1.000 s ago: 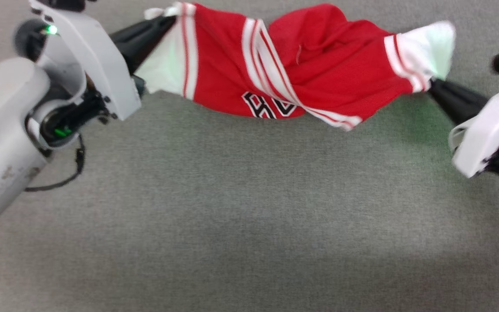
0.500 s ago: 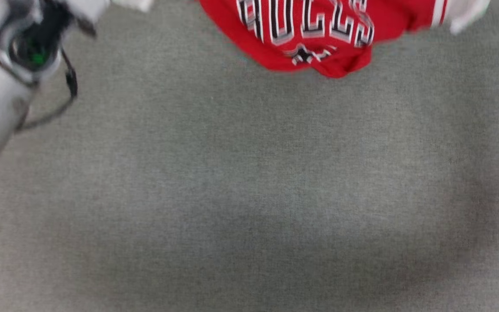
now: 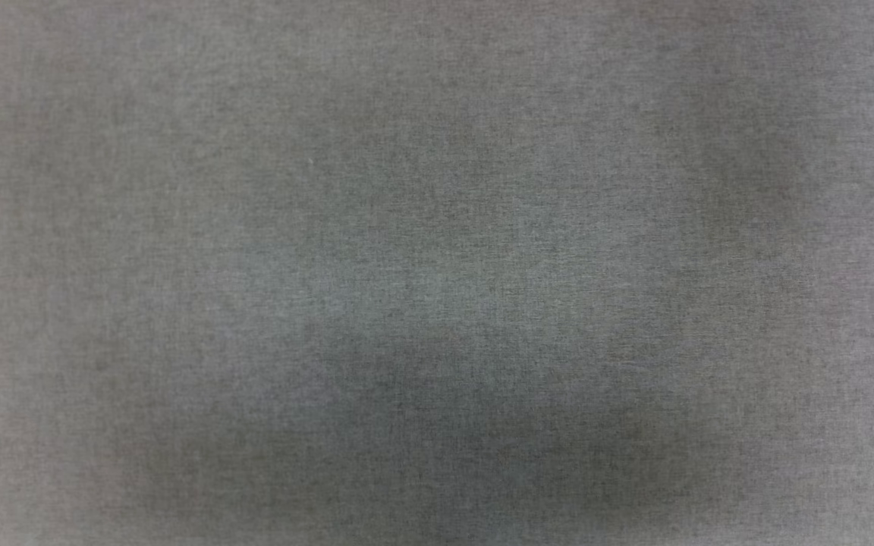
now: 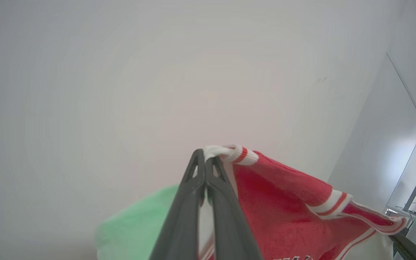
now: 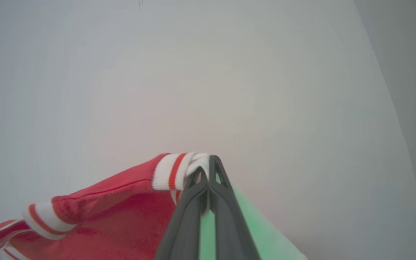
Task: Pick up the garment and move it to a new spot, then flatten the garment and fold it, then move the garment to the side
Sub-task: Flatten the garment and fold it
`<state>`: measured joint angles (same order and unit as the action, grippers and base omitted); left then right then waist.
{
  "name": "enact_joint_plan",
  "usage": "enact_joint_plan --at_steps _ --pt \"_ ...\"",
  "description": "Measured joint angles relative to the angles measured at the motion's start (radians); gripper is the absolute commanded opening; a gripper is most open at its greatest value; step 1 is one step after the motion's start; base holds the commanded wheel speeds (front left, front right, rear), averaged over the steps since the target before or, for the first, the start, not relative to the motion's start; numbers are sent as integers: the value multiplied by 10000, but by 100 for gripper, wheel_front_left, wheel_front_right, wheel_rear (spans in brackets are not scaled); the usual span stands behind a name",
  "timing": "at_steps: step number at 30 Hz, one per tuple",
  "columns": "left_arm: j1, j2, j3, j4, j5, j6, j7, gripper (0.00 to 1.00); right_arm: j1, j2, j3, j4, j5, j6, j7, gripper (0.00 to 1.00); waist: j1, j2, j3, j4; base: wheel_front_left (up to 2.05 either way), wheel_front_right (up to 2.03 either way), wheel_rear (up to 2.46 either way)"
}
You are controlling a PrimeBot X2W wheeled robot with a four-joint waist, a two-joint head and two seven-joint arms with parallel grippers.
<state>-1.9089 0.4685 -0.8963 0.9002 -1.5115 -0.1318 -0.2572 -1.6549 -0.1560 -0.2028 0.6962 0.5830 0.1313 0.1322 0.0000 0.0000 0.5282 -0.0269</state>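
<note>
Grey woven fabric (image 3: pixel 437 227) lies flat under my head camera, evenly textured, with a soft darker shadow pooled low in the middle and a fainter one toward the upper right. On my left wrist view, the left tool (image 4: pixel 205 160) rises from the bottom edge with its two dark fingers pressed together at the tips, clamped on a bunched bit of striped trim (image 4: pixel 235 154), white with red bands, at an edge of the garment (image 4: pixel 276 202). From that pinch the red body of the garment hangs away to the right and downward, crossed by another white-and-red band. Left of the fingers a pale sleeve panel shows with a green cast on it. Behind it all I see a plain pale wall (image 4: pixel 121 72), meeting another wall at a corner on the right. A dark bar in the lower right corner touches the far end of the cloth; I cannot tell what it is. On my right wrist view, the right tool (image 5: pixel 206 169) likewise has its fingers squeezed tight at the tips, gripping the same kind of white-and-red trim at another edge of the garment. Here the red cloth falls away to the left and down, and the green-tinted pale panel lies right of the fingers. The garment hangs in the air, pinched by both tools, with the pale wall behind it.
</note>
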Motion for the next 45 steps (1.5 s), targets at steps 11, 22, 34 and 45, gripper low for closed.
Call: enact_joint_plan --at_steps 11,22,34,45 --pt "2388 589 468 -2470 -368 4 65 0 1247 -522 1037 -685 454 -2 669 0 -1 0 -143 234 0 0 0" --pt "7437 2242 320 -6055 -767 4 -27 0 6105 -1607 1845 -4146 1860 -2 2867 0 0 0 -352 471 0 0 0" --pt "13001 2709 2059 -8815 834 4 -50 0 12029 -681 35 -8337 2249 -2 5954 0 0 0 -989 683 0 0 0" --pt "15685 3409 1626 -10188 1847 4 -67 0 15457 403 -1231 -11424 2732 -2 8286 0 0 0 -1379 874 0 0 0"
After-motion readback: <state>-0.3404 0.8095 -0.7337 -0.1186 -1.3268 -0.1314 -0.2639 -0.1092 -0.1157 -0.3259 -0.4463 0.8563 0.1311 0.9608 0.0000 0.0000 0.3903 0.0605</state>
